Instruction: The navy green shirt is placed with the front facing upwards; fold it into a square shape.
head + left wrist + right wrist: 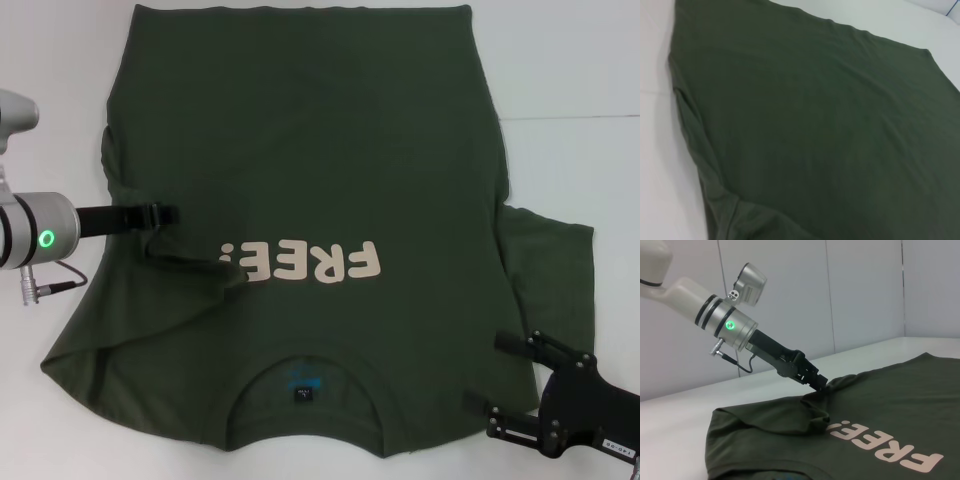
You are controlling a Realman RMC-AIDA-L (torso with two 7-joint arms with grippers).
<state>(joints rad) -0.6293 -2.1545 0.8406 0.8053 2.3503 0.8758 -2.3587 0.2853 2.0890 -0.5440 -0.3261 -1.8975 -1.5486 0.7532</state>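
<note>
The jaws of the left gripper [172, 214] are half open at the folded left sleeve of the navy green shirt [310, 150]. The shirt is lying on the white desk [580, 80]. The right gripper [505, 385] is waiting, jaws apart, near the right side.

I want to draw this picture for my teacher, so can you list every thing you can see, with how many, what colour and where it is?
navy green shirt: one, dark olive green, spread front up over most of the table, collar nearest the robot, its left sleeve folded in over the front.
FREE! lettering: one word, cream, on the shirt's chest, partly covered by the folded cloth.
label: one, dark, inside the collar.
table: one, white, under the shirt.
wall: white panels, behind the table.
left gripper: one, black, half open at the folded sleeve cloth over the shirt's left side.
right gripper: one, black, open, at the shirt's near right corner.
</note>
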